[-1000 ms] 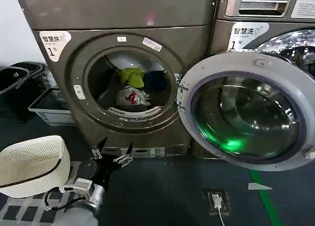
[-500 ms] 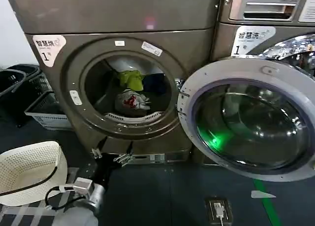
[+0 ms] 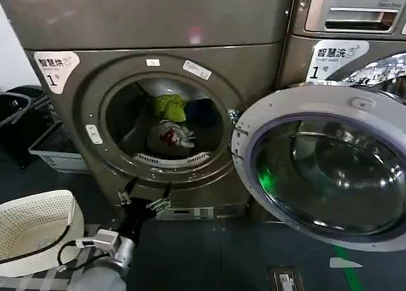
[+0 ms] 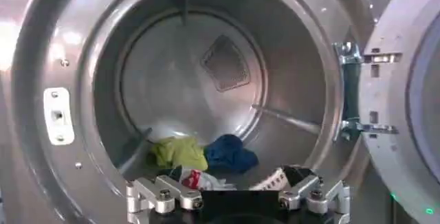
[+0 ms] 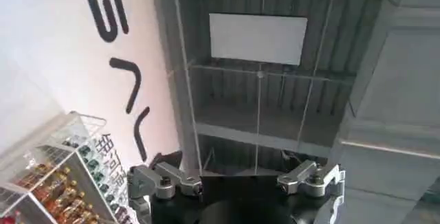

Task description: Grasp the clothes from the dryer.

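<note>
Soft, floppy fabric, so the clothes (image 3: 170, 134) heaped in the dryer (image 3: 158, 123) drum, beyond and above the left gripper (image 3: 144, 196) with its fingers spread, looked light and easiest to pinch by a raised fold.

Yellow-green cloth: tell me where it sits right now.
In the head view the yellow-green cloth lies inside the dryer drum, behind the white-grey piece and left of the dark blue one.
</note>
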